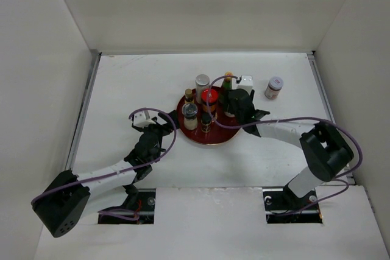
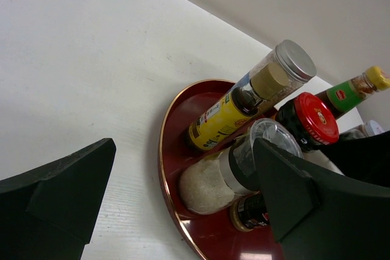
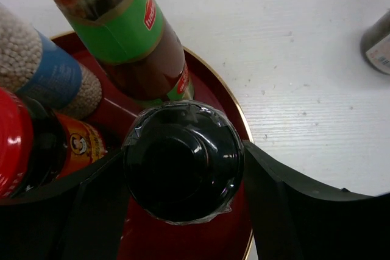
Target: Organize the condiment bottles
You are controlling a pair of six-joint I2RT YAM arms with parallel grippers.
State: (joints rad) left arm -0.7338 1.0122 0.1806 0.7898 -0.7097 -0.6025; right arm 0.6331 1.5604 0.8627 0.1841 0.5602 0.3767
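Tray [image 1: 214,140] sits mid-surface [image 1: 122,89], ahead of both arm bases. A cluster of bottles [image 1: 209,97] stands on it: tall bottle [image 1: 228,81] at the far right, wide jar [image 1: 202,83] just left of that, grinder [image 1: 190,114] by the left rim. Right hand [image 1: 239,105] is over the tray's right side, fingers on either side of a capped bottle [image 3: 183,168] just beside the tall bottle. Lone jar [image 1: 273,87] stands on the surface, well right of the tray. Left hand [image 1: 159,129] is left of the tray, apart from it.
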